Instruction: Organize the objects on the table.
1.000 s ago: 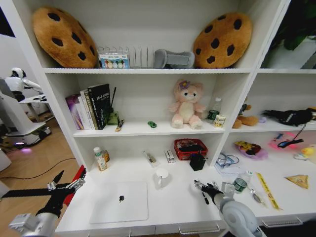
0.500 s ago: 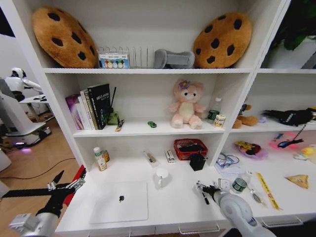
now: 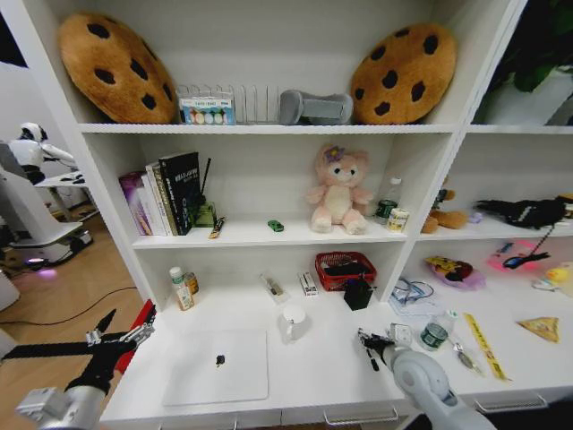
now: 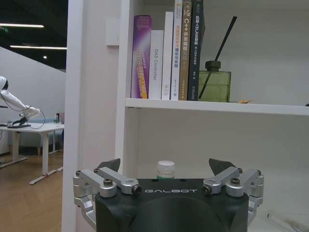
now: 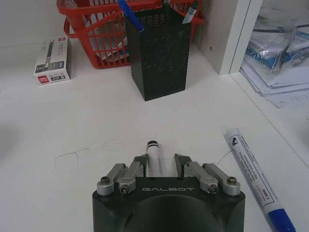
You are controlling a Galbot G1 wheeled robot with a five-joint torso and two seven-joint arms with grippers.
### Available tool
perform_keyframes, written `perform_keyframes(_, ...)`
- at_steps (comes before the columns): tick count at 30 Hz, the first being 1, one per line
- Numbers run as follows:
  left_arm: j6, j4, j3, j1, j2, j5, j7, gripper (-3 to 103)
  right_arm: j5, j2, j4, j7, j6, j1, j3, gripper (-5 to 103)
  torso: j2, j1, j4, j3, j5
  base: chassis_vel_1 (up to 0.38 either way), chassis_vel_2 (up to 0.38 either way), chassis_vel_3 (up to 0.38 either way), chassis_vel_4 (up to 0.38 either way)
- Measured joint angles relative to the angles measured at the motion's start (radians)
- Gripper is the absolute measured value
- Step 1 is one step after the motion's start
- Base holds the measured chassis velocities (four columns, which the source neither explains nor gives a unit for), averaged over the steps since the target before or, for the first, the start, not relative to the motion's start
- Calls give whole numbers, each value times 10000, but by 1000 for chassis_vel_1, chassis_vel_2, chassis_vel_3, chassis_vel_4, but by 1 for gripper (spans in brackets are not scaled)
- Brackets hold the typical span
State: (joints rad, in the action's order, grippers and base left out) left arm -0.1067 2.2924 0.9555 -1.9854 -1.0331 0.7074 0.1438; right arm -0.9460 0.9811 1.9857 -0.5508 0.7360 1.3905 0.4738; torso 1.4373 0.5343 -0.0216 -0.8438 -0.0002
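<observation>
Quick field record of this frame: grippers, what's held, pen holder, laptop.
right gripper: low over the table, closing on a white marker with a black tip
left gripper: open, idle beside the shelf's left end
pen holder: black mesh, upright, ahead of the right gripper
second marker: lying flat, blue cap
laptop: closed, on the table

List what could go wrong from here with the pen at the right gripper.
1. The right gripper is closing on the white pen with a black tip near one end, so it may swivel or slip.
2. The black mesh pen holder is light and already holds pens; a misaligned drop could tip it.
3. The blue-capped white marker lying beside the gripper could get knocked.
</observation>
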Motion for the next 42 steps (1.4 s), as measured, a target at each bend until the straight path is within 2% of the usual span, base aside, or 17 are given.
perform_keyframes(1, 0, 0, 0, 0, 0, 0, 0, 100, 0, 0, 0, 0, 0, 0, 0, 33, 0, 0, 0, 0, 0, 0, 0, 0, 0)
perform_keyframes(6, 0, 0, 0, 0, 0, 0, 0, 100, -10, -16, 17, 13, 0, 23, 12, 13, -1, 0, 1, -1, 4, 0, 0, 0, 0)
perform_keyframes(10, 0, 0, 0, 0, 0, 0, 0, 100, -10, 10, 42, 26, -6, 61, 52, 10, 0, 0, 1, -1, 3, 0, 0, 0, 0)
perform_keyframes(13, 0, 0, 0, 0, 0, 0, 0, 100, 360, 74, 82, 300, -437, 188, 120, 10, -1, 0, -1, -2, 7, 0, 0, 0, 0)
perform_keyframes(15, 0, 0, 0, 0, 0, 0, 0, 100, 1256, 102, 130, 732, -1239, 270, 191, 10, -1, 1, -1, -3, 7, 0, 0, 0, 0)
perform_keyframes(17, 0, 0, 0, 0, 0, 0, 0, 100, 2237, 139, 217, 1080, -2506, 285, 276, 10, -1, 0, 1, -3, 5, 0, 0, 0, 0)
perform_keyframes(18, 0, 0, 0, 0, 0, 0, 0, 100, 2237, 139, 217, 1080, -2506, 285, 276, 10, -1, 0, 1, -3, 5, 0, 0, 0, 0)
perform_keyframes(20, 0, 0, 0, 0, 0, 0, 0, 100, 3095, 141, 209, 1349, -3511, 226, 334, 10, -1, 0, 0, -2, 3, 0, 0, 0, 0)
perform_keyframes(21, 0, 0, 0, 0, 0, 0, 0, 100, 3095, 141, 209, 1349, -3511, 226, 334, 10, -1, 0, 0, -2, 3, 0, 0, 0, 0)
perform_keyframes(22, 1, 0, 0, 0, 0, 0, 0, 100, 3512, 128, 194, 1474, -4083, 160, 354, 10, -1, 1, 0, -2, 2, 0, 0, 0, 0)
perform_keyframes(23, 1, 0, 0, 0, 0, 0, 0, 100, 3512, 128, 194, 1474, -4083, 160, 354, 10, -1, 1, 0, -2, 2, 0, 0, 0, 0)
perform_keyframes(25, 0, 0, 0, 0, 0, 0, 0, 100, 4213, 100, 21, 1714, -5060, -29, 332, 10, -1, 0, 1, -2, 2, 0, 0, 0, 0)
perform_keyframes(26, 0, 0, 0, 0, 0, 0, 0, 100, 4213, 100, 21, 1714, -5060, -29, 332, 10, -1, 0, 1, -2, 2, 0, 0, 0, 0)
perform_keyframes(28, 0, 0, 0, 0, 0, 0, 0, 100, 4961, 98, -348, 2017, -5927, -290, 219, 10, -2, 0, 1, -2, 4, 0, 0, 0, 0)
perform_keyframes(29, 0, 0, 0, 0, 0, 0, 0, 100, 4961, 98, -348, 2017, -5927, -290, 219, 10, -2, 0, 1, -2, 4, 0, 0, 0, 0)
perform_keyframes(36, 0, 0, 0, 0, 0, 0, 0, 100, 6548, 115, -1658, 2537, -7601, -1691, -293, 10, -1, 0, 1, -2, 2, 0, 0, 0, 0)
perform_keyframes(42, 1, 0, 0, 0, 0, 0, 0, 100, 6779, 217, -2550, 2649, -7997, -2672, -637, 10, -2, 1, 1, -2, 3, 0, 0, 0, 0)
